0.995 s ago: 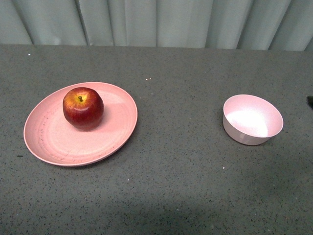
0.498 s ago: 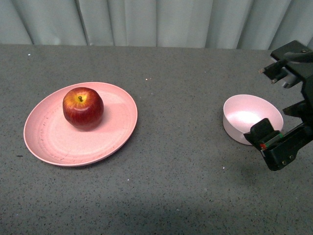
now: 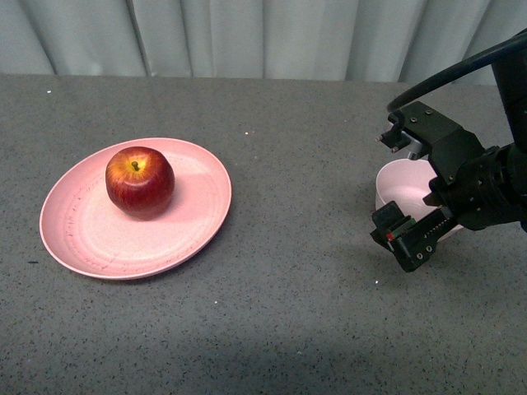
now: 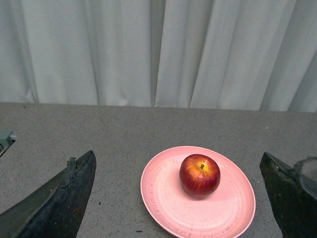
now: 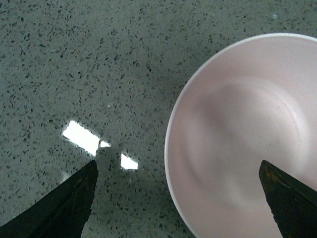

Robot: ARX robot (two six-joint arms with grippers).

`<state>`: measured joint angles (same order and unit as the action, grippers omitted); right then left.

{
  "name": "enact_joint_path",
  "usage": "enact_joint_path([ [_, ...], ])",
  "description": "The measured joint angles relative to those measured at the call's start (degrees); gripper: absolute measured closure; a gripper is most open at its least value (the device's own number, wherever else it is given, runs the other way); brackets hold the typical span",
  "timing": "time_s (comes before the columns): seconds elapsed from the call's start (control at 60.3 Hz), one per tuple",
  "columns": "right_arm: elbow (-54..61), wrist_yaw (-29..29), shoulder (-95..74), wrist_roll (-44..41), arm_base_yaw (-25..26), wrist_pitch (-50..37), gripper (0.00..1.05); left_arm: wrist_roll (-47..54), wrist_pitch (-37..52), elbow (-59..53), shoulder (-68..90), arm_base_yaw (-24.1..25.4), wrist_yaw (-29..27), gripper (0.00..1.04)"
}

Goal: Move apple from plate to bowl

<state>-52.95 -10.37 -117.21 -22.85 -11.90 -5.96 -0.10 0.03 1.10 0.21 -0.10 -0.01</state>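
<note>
Front view: the apple (image 3: 140, 181) sits stem-up on the far half of the plate (image 3: 95, 239), on the left side of the speckled grey table (image 3: 280, 321), with a pale curtain (image 3: 263, 37) behind. Well apart, on the right, the right arm reaches in from the right edge and angles down over the bowl (image 3: 409, 196). A black cable (image 3: 461, 70) arcs above it. The right gripper (image 3: 389, 185) points leftward with its fingers spread wide — one fingertip shows over the bowl's inside, the other in front of its near wall. The bowl's near wall lies between them, and the bowl is partly hidden by the wrist. Whether either finger touches the bowl cannot be told from here. The left arm is out of this picture.

Left wrist view: the left gripper (image 4: 177, 157) is held low and back, facing the curtain (image 4: 158, 49). Its two dark fingers (image 4: 59, 203) stand far apart at the sides of the picture. Between them, farther off, the apple (image 4: 199, 176) rests on the plate (image 4: 168, 203), a little off its middle, yellow patch and stem upward.

Right wrist view: the right gripper (image 5: 178, 163) looks straight down, fingers (image 5: 64, 206) wide apart and holding nothing. One finger hangs over the table (image 5: 99, 59) — where small bright reflections glint — and the other over the bowl (image 5: 237, 139), its whitish inside showing. The near rim lies about midway between the fingertips.
</note>
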Motion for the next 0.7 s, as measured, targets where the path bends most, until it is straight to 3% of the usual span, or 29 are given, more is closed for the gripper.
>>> enact_joint_path([
  [0.133,-2.47,-0.02,-2.45,0.15,-0.24,1.33,0.11,0.0,0.0,0.0,-0.02,0.0,0.0,0.07],
  [0.697,-3.15,0.81,-3.28,0.04,-0.13,0.96,0.95,0.0,0.0,0.0,0.0,0.0,0.0,0.07],
])
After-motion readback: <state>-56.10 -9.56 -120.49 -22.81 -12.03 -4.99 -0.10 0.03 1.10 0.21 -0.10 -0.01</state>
